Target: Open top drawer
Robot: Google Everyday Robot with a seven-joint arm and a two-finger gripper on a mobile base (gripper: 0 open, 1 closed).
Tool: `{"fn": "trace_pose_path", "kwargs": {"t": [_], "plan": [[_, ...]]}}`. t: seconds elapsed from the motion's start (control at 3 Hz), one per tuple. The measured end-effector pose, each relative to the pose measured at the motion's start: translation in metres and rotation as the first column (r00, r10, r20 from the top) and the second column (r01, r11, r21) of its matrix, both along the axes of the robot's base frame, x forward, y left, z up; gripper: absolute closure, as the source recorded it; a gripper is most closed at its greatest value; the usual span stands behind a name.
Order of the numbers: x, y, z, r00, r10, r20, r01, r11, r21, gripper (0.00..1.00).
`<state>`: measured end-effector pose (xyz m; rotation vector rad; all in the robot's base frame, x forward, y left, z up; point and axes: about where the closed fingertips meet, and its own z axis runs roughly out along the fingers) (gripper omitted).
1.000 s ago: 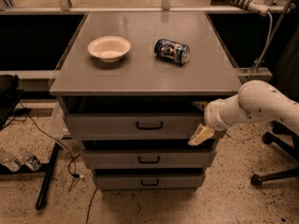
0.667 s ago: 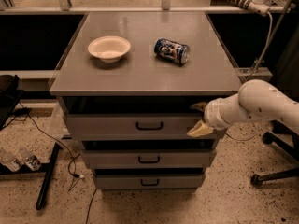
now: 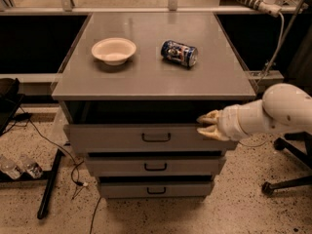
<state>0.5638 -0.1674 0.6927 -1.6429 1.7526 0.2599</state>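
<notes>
The top drawer (image 3: 122,139) is the widest of three grey drawers under the grey table top, with a small black loop handle (image 3: 156,137). Its front stands a little out from the cabinet, with a dark gap above it. My gripper (image 3: 208,126) comes in from the right on a white arm (image 3: 275,111) and sits at the right end of the drawer's upper rim. Its two yellowish fingers (image 3: 208,117) are apart, one above the rim and one against the front face.
A white bowl (image 3: 113,50) and a blue can (image 3: 179,53) lying on its side sit on the table top (image 3: 151,77). Two narrower drawers (image 3: 155,165) sit below. Cables and a black pole lie on the floor at left, and a chair base (image 3: 287,179) stands at right.
My gripper has brought its fingers closer together at the drawer's upper right rim. The drawer has come out a little; the bowl and can have not visibly moved.
</notes>
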Motion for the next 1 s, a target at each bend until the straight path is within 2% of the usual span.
{"fn": "trace_pose_path", "kwargs": {"t": [0.33, 1.0], "plan": [[-0.0106, -0.0012, 0.0028, 1.0000, -0.004, -0.005, 0.004, 1.000, 0.006, 1.00], [-0.0106, -0.0011, 0.0038, 1.0000, -0.004, -0.005, 0.004, 1.000, 0.006, 0.57]]}}
